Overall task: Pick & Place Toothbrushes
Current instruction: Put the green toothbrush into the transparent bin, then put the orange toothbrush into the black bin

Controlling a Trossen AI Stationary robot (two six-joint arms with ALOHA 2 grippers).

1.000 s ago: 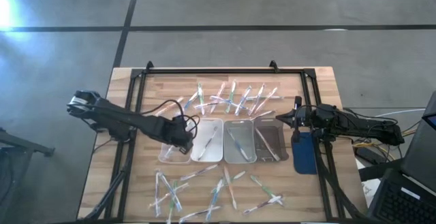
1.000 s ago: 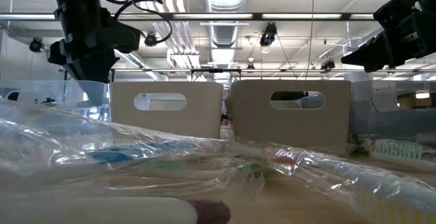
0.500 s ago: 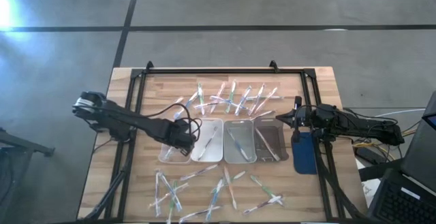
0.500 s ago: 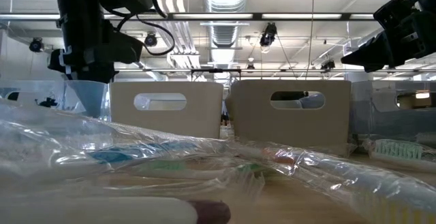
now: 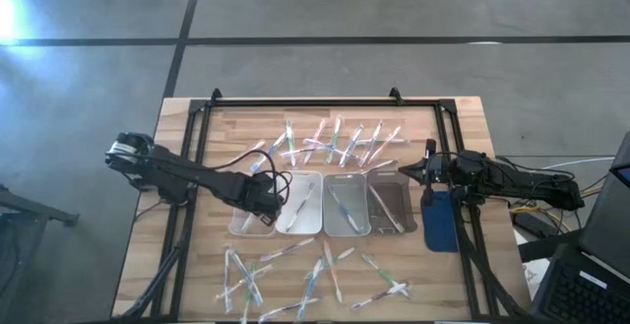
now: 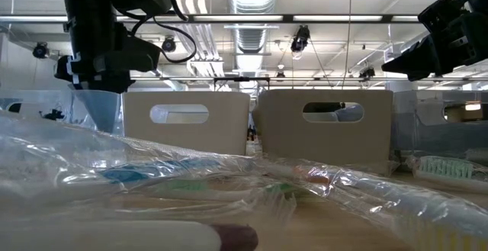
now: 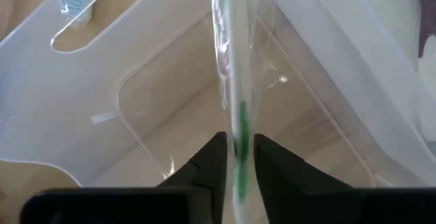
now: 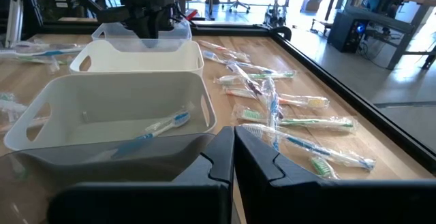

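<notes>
Left hand [image 7: 237, 157] is hanging inside the leftmost clear tray [image 7: 136, 108], its fingers opening around a green-accented wrapped toothbrush [image 7: 230, 67] that is pointing down toward the tray floor. Right hand [image 8: 234, 157] is waiting closed and empty at the counter's [image 5: 187, 265] right side, beside the grey tray [image 8: 88, 125]. If the brush is leaning on the tray wall at release, the slippery wrapper may be sliding it over the rim or leaving it propped upright.

Green toothbrush [image 7: 238, 125] blurred, cut off at both picture edges in the left wrist view, left gripper [image 7: 238, 157] fingertips only partly in view, toothbrushes [image 6: 229, 186] smeared close-up in low view
</notes>
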